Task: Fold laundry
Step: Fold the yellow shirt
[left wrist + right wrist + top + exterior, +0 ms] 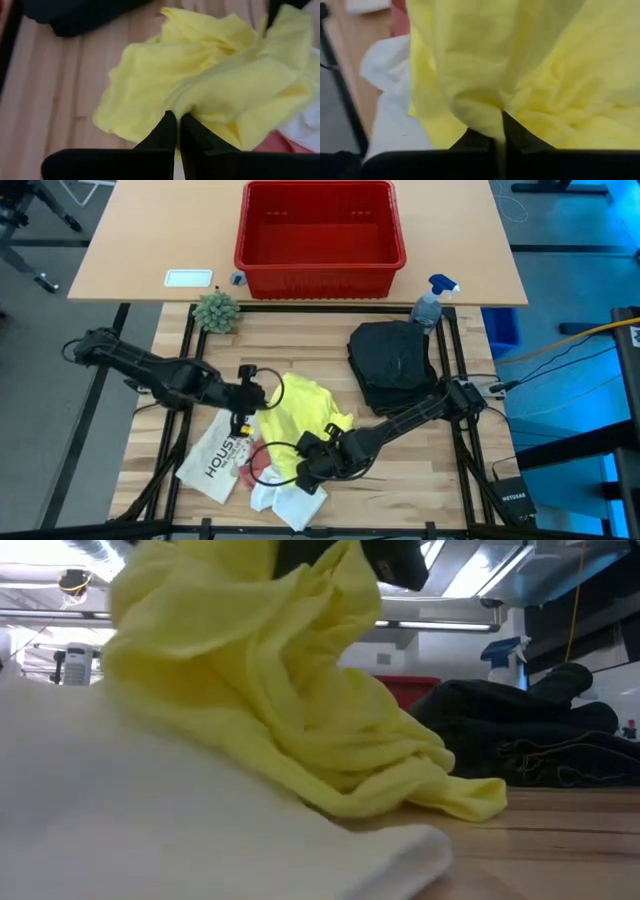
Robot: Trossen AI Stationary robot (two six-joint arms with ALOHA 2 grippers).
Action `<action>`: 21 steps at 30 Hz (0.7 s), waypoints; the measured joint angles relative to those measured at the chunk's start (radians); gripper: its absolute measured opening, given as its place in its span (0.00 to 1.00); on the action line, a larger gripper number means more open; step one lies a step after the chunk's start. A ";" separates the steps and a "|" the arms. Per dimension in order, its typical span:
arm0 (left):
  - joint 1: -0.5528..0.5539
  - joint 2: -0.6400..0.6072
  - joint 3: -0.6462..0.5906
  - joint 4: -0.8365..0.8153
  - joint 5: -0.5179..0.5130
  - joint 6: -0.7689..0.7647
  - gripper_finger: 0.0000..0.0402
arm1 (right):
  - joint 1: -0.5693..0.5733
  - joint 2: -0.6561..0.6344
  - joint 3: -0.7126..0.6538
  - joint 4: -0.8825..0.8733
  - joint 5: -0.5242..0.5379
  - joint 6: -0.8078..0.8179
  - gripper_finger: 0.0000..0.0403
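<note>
Laundry folding is centred here on the yellow T-shirt (300,418), which is pinched by 2 grippers at once. The left gripper (174,120) is clenched on a fold at one edge of the shirt, its fingers pressed together with yellow cloth bunched just ahead of them. The right gripper (492,127) is likewise clamped on a fold at the opposite edge, cloth rising straight out of the closed tips. Held at 2 separate points, the shirt is probably being lifted and drawn apart so that it can be spread flat before any fold is made; in the low view it stands as a raised, crumpled peak rather than a flat sheet.

Just beside the right gripper, under and near the hanging cloth, a white cloth (390,107) is seen, and a pink cloth (262,467) lies touching it. Beside the left gripper, on its outer side, a flat white item printed "HOUSTON" (213,458) rests on the table (310,340).

Well apart from both grippers, beyond the right arm, the black trousers (392,365) lie already heaped in a compact pile, with a spray bottle (432,300) just behind. Farthest off, a red basket (318,235) sits on a 2nd table.
</note>
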 joint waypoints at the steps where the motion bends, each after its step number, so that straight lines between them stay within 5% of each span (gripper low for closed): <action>1: 0.020 0.003 0.000 0.011 0.000 0.015 0.00 | -0.003 -0.006 0.000 -0.025 0.009 0.005 0.01; 21: 0.392 0.199 -0.001 0.097 0.237 0.262 0.00 | -0.212 -0.090 -0.056 -0.180 -0.070 -0.216 0.00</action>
